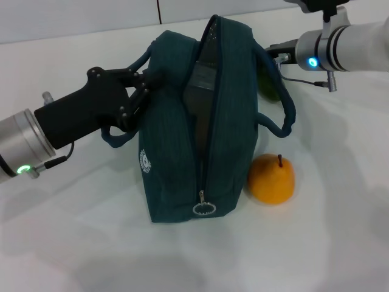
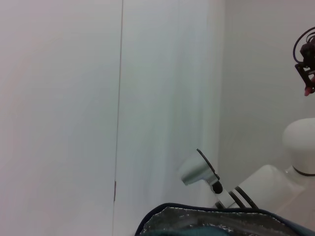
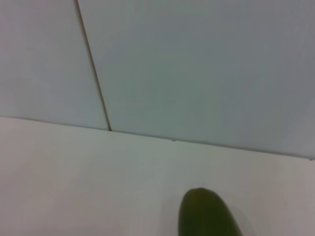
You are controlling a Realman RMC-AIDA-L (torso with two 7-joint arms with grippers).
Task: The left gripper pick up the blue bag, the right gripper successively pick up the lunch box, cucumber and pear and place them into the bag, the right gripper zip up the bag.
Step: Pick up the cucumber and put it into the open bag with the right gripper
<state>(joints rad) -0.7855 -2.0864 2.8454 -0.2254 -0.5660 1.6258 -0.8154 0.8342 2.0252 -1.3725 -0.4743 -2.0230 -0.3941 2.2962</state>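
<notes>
Left gripper [image 1: 141, 91], a black claw with two fingers, is clenched on the side of the big dark teal cloth bag [image 1: 176, 146]. That blue bag stands upright on the white table [image 1: 73, 243] with its zipper open along the top. Right gripper [image 1: 275, 52] is behind the bag, just beside the long dark green cucumber [image 1: 268, 88]; I cannot tell how its fingers stand. Round yellow-orange pear [image 1: 271, 178] sits on the table, touching the bag's side.
</notes>
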